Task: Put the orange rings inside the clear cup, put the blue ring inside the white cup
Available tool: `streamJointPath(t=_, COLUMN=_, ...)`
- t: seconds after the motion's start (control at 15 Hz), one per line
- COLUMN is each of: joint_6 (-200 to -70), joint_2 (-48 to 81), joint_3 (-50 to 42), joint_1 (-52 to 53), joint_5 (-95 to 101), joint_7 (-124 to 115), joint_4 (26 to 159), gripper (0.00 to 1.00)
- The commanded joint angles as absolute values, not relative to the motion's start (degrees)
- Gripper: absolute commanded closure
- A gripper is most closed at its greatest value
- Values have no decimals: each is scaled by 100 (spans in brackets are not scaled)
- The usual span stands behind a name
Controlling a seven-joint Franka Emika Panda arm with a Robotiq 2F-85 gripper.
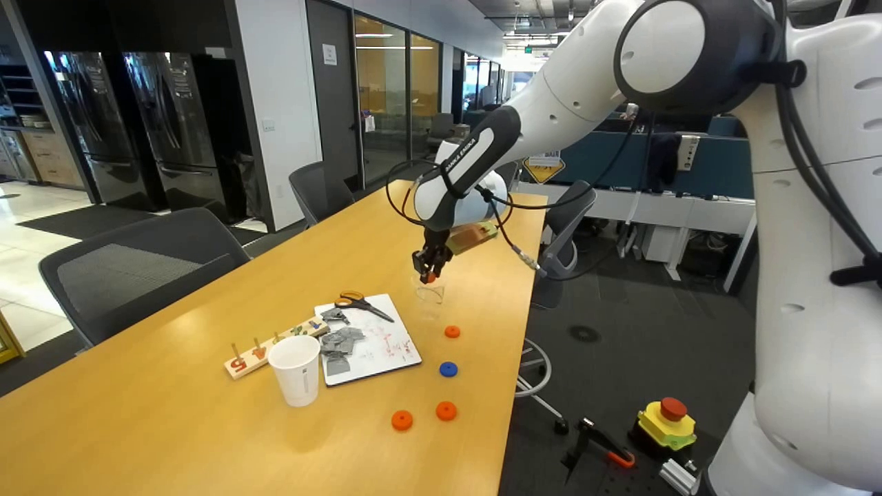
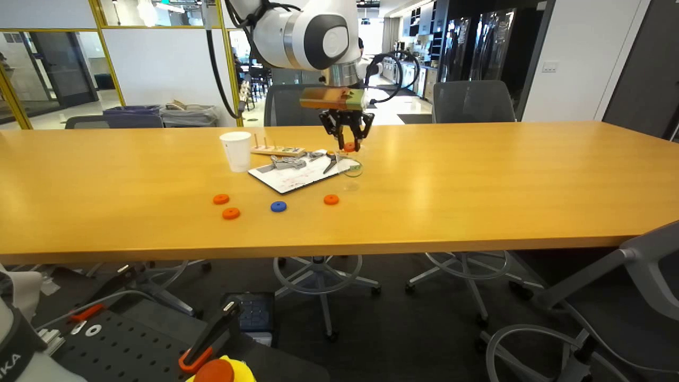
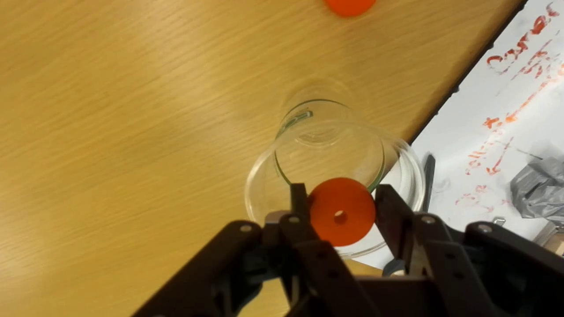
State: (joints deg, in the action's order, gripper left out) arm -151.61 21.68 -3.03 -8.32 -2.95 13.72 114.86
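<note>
My gripper (image 3: 341, 190) is opening to let go of an orange ring (image 3: 343, 220), still between its fingers. In the wrist view it is over the mouth of the clear cup (image 3: 328, 147), toward the rim's lower side. The clear cup stands upright on the table in both exterior views (image 1: 430, 295) (image 2: 353, 170), and no ring shows inside it. Three orange rings lie on the table: one near the clear cup (image 1: 452, 331), two closer together (image 1: 446, 411) (image 1: 402, 420). The blue ring (image 1: 448, 369) lies between them. The white cup (image 1: 296, 372) stands upright beside the board; its inside bottom is hidden.
A whiteboard (image 1: 386, 337) with grey scraps (image 1: 341, 342) and scissors (image 1: 362, 304) lies beside the clear cup. A wooden peg strip (image 1: 275, 344) lies behind the white cup. Chairs (image 1: 138, 269) stand around the wooden table (image 2: 451, 185).
</note>
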Motion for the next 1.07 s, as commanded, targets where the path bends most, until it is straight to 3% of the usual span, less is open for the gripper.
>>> streamJointPath(t=0.0, joint_6=-14928, joint_2=2160, joint_3=-265, joint_1=-866, joint_5=-303, joint_7=1219, joint_4=11272, gripper=26)
streamJointPath(t=0.2, joint_6=-14957, joint_2=1894, joint_3=-300, joint_1=-818, joint_5=-238, joint_7=1132, joint_4=11475, gripper=3)
streamJointPath(t=0.27, joint_6=-14910, joint_2=1732, joint_3=-341, joint_1=-779, joint_5=-178, joint_7=1054, joint_4=11607, gripper=0)
streamJointPath(t=0.73, joint_6=-14094, joint_2=692, joint_3=-418, joint_1=-754, joint_5=40, joint_7=1019, joint_4=12569, gripper=0)
streamJointPath(t=1.0, joint_6=-13966, joint_2=791, joint_3=-345, joint_1=-739, joint_5=-167, joint_7=1201, joint_4=12877, gripper=0)
